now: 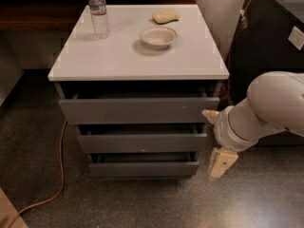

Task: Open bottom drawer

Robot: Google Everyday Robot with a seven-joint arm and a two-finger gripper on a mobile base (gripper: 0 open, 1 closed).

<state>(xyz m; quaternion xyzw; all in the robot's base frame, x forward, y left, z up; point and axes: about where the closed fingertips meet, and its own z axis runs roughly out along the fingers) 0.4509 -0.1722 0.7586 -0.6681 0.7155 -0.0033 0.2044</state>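
Note:
A grey three-drawer cabinet with a white top [137, 56] stands in the middle of the camera view. The bottom drawer [143, 169] is the narrowest and slimmest grey front, just above the floor, with a dark gap above it. The mid-sized front [142, 143] and the widest front [138, 110] sit above it. My gripper [221, 164], cream-coloured on a white arm [266, 110], hangs to the right of the cabinet, level with the bottom drawer's right end and a short way off it. It touches nothing.
On the cabinet top stand a water bottle [98, 12], a white bowl [158, 36] and a yellow sponge [166, 16]. An orange cable [60, 165] runs over the speckled floor at the left. A dark cabinet [273, 42] stands behind my arm at the right.

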